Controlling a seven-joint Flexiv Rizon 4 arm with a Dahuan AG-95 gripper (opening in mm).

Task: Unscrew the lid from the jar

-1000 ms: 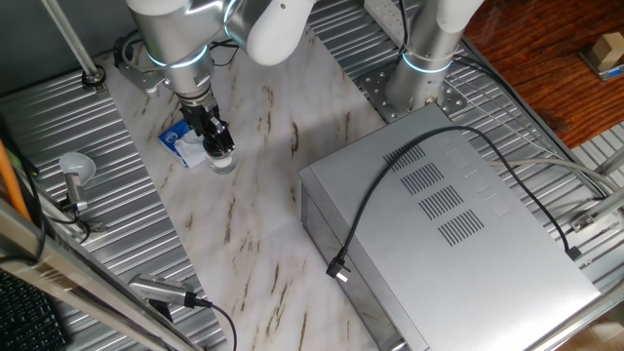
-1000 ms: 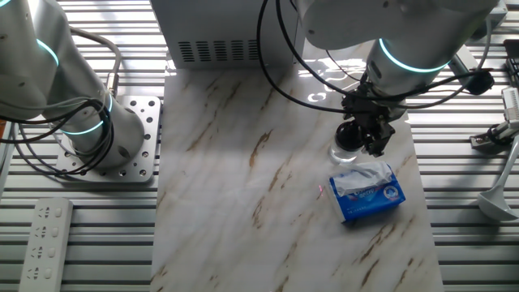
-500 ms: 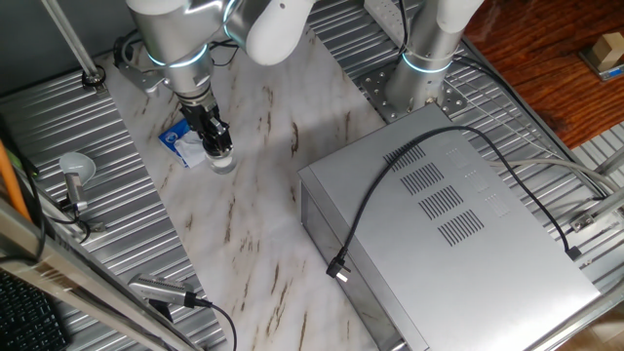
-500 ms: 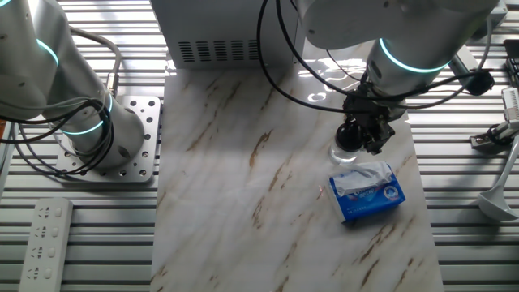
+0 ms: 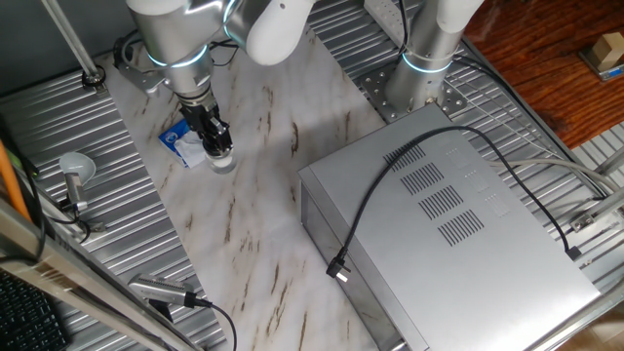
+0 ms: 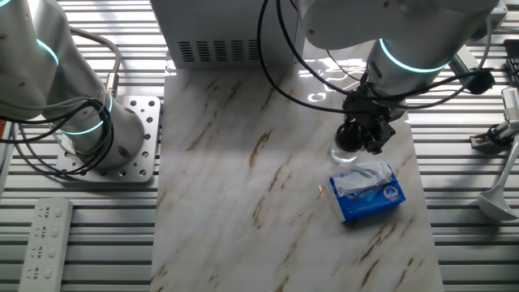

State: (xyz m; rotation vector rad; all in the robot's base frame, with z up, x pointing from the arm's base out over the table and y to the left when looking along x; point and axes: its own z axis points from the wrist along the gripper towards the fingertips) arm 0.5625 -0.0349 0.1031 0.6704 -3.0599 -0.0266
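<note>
At the near edge of one fixed view, a black keyboard (image 5: 24,312) peeks in at the corner, and a ladle lies on the ribbed metal table (image 5: 146,244). A bit farther in lies a marble board (image 5: 253,214), and a big grey metal box (image 5: 458,234) sits on its right side with a black cable (image 5: 390,185) draped over the top. Past the middle of the board, near its left edge, stands the jar (image 5: 222,162), small and clear. The lid (image 5: 220,149) is black and sits on top of the jar. The gripper (image 5: 218,146) comes straight down from above, and its dark fingers (image 5: 212,130) sit on both sides of the lid, closed in tight against it. In the other fixed view the gripper (image 6: 355,139) also covers the lid (image 6: 349,137), and only a little of the clear jar (image 6: 341,153) shows under it. A flat blue-and-white packet (image 5: 183,142) lies just beside the jar, on the side away from the grey box, and looks like it touches it. Farther back, the arm's white body (image 5: 185,39) with a glowing blue ring rises up over the jar. At the far end, the base of a second arm (image 5: 419,68) stands on a metal plate behind the grey box.
</note>
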